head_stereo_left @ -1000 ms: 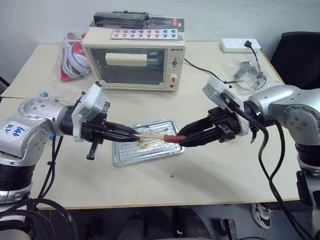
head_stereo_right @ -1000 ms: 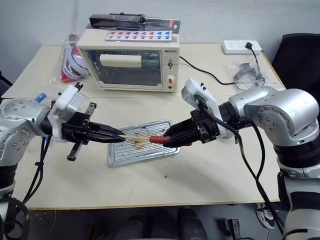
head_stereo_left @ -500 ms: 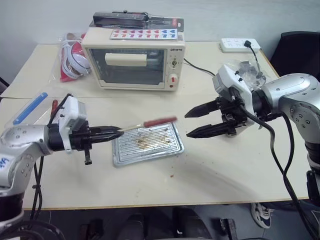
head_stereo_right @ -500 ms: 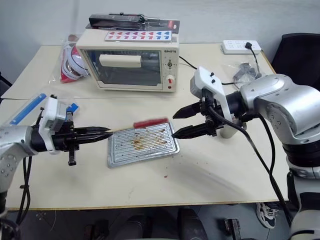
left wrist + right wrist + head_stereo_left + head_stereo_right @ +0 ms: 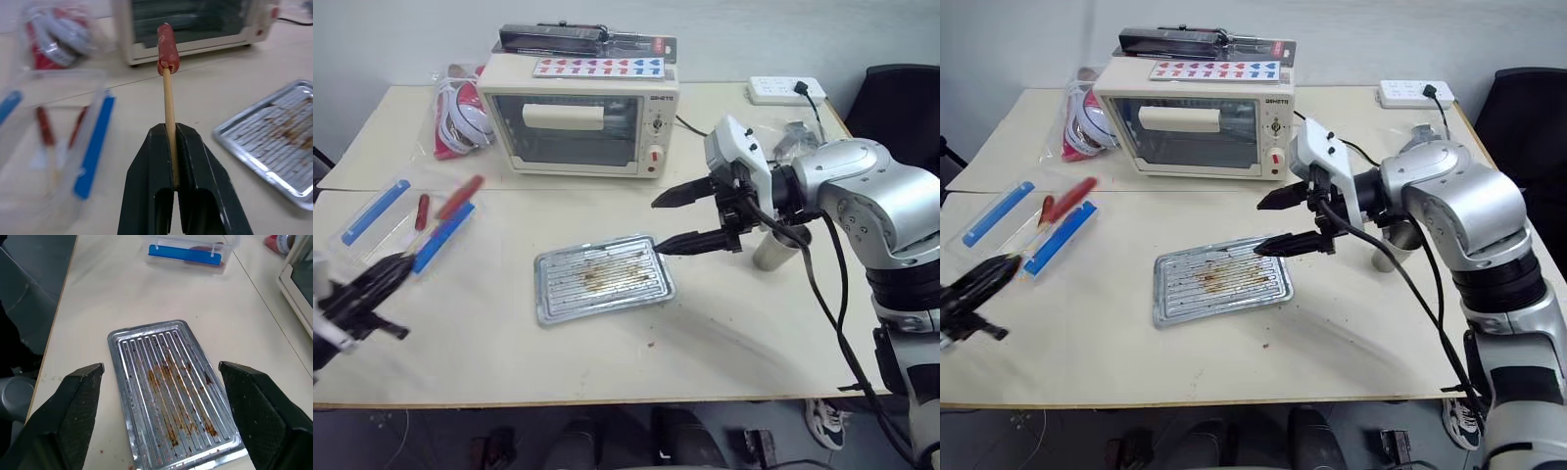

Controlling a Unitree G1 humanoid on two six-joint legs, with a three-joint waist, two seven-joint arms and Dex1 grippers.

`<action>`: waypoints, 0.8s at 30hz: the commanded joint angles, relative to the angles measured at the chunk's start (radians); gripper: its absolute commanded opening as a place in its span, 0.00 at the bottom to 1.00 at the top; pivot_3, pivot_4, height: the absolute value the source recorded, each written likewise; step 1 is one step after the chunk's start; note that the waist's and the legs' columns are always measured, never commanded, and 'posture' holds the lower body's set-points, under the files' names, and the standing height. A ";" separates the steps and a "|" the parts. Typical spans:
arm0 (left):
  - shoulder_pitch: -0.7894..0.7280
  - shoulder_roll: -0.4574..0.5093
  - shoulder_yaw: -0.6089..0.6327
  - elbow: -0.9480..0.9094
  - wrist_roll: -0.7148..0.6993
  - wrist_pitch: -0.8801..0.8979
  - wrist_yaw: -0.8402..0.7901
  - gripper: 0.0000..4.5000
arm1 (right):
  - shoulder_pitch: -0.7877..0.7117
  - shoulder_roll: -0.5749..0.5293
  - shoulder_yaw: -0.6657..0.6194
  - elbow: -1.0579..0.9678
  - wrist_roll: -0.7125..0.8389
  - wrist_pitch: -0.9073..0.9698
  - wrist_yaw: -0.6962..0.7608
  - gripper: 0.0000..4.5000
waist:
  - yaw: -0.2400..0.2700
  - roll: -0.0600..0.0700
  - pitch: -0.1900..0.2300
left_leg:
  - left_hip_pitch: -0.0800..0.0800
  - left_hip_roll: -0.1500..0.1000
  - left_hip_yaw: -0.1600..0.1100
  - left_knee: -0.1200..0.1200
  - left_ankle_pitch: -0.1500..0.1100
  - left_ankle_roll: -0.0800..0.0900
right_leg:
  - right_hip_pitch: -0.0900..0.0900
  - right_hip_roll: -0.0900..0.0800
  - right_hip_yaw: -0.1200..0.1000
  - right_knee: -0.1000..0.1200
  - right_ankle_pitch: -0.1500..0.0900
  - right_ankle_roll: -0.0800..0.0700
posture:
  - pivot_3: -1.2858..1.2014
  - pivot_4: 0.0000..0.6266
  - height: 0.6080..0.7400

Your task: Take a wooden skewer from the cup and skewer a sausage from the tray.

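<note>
- The left gripper [image 5: 171, 161] has its fingers [image 5: 146, 191] clenched on the wooden skewer [image 5: 169, 122], which rises straight out from between the fingertips.
- The sausage [image 5: 167, 49] sits impaled on the far tip of that stick, well beyond the fingers and over the worktop [image 5: 724, 333], close to a clear plastic box [image 5: 411, 220] with blue strips.
- The stick looks light and stiff but very thin, so I judge it could snap if bent; the hold near its bare end, far from the meat, seems the right place.
- The sausage looks soft and greasy; I judge it could slide or spin on the stick if swung sharply.
- The tray [image 5: 171, 387] lies bare between and beyond the right gripper's fingers [image 5: 73, 406], showing only brown stains on its ribs.
- The right gripper [image 5: 680, 220] hangs by the tray's far right corner, fingers released and spread wide, holding nothing.
- The cup [image 5: 773, 250] stands to the right of those fingers, partly hidden by the arm.
</note>
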State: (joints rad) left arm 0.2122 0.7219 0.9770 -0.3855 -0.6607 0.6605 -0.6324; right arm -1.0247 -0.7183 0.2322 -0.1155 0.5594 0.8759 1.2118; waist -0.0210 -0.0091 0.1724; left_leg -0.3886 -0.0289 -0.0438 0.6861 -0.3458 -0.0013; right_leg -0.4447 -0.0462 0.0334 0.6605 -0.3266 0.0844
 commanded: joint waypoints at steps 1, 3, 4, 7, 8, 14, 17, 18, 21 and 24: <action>-0.052 0.104 0.043 0.248 0.064 -0.105 -0.031 0.00 | -0.045 0.014 -0.020 -0.001 -0.012 -0.010 -0.015 0.99 | 0.001 0.000 0.000 | 0.000 0.000 0.000 0.000 0.000 0.000 | 0.000 0.000 0.000 0.001 0.000 0.000 | 0.52 0.24 1.00; -0.089 0.153 0.004 0.359 0.096 -0.158 -0.055 0.00 | -0.048 0.018 -0.018 -0.002 -0.018 -0.008 -0.021 0.99 | 0.000 0.000 0.000 | 0.000 0.000 0.000 0.000 0.000 0.000 | 0.000 0.000 0.000 0.000 0.000 0.000 | 0.52 0.24 1.00; -0.117 0.175 -0.017 0.414 0.108 -0.179 -0.061 0.00 | -0.047 0.018 -0.019 -0.007 -0.016 -0.002 -0.021 0.99 | -0.001 0.000 0.000 | 0.000 0.000 0.000 0.000 0.000 0.000 | 0.000 0.000 0.000 0.000 0.000 0.000 | 0.52 0.24 1.00; -0.214 0.227 -0.089 0.555 0.133 -0.224 -0.080 0.00 | -0.037 0.014 -0.031 -0.028 -0.003 0.017 -0.031 0.99 | -0.002 0.000 0.000 | 0.000 -0.001 0.000 -0.002 0.000 0.001 | 0.000 -0.001 -0.001 0.002 0.000 0.000 | 0.52 0.24 1.00; -0.246 0.237 -0.119 0.591 0.139 -0.234 -0.090 0.00 | -0.033 0.013 -0.036 -0.034 0.001 0.025 -0.037 0.99 | -0.003 0.000 0.000 | 0.000 -0.001 0.000 -0.002 0.000 0.001 | 0.000 -0.001 -0.001 0.002 0.000 0.000 | 0.52 0.24 1.00; -0.385 0.269 -0.268 0.764 0.200 -0.309 -0.136 0.00 | -0.016 0.004 -0.055 -0.065 0.005 0.049 -0.069 0.99 | -0.011 -0.001 0.000 | 0.000 -0.001 0.000 -0.002 -0.001 0.001 | -0.001 -0.001 -0.001 0.002 0.000 0.000 | 0.52 0.24 1.00; -0.434 0.285 -0.314 0.833 0.227 -0.319 -0.141 0.13 | -0.011 0.000 -0.065 -0.075 0.007 0.060 -0.085 1.00 | -0.015 -0.001 0.000 | 0.000 -0.001 0.001 -0.003 -0.001 0.001 | -0.002 -0.001 -0.001 0.003 0.000 0.000 | 0.52 0.24 1.00; -0.445 0.288 -0.323 0.847 0.228 -0.319 -0.145 0.15 | -0.010 -0.002 -0.068 -0.077 0.008 0.065 -0.090 1.00 | -0.016 -0.001 0.000 | 0.000 -0.001 0.001 -0.003 -0.001 0.001 | -0.002 -0.001 -0.001 0.003 0.000 0.000 | 0.52 0.24 1.00; -0.454 0.297 -0.329 0.856 0.228 -0.322 -0.156 0.30 | -0.007 -0.005 -0.075 -0.081 0.013 0.079 -0.102 1.00 | -0.016 -0.001 0.000 | 0.000 -0.001 0.001 -0.003 -0.001 0.001 | -0.002 -0.001 -0.001 0.003 0.000 0.000 | 0.52 0.24 1.00; -0.426 0.309 -0.313 0.817 0.229 -0.318 -0.156 0.46 | 0.003 -0.011 -0.077 -0.084 0.010 0.078 -0.105 1.00 | -0.014 -0.001 0.000 | 0.000 -0.001 0.000 -0.003 -0.001 0.001 | -0.002 -0.001 -0.001 0.003 0.000 0.000 | 0.52 0.24 1.00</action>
State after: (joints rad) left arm -0.2245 0.9985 0.6280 0.4732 -0.4323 0.3561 -0.7845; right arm -1.0287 -0.7099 0.1891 -0.1612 0.5607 0.9594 1.1098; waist -0.0346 -0.0097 0.1721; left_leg -0.3889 -0.0298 -0.0433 0.6834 -0.3464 -0.0006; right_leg -0.4465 -0.0473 0.0322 0.6637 -0.3266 0.0843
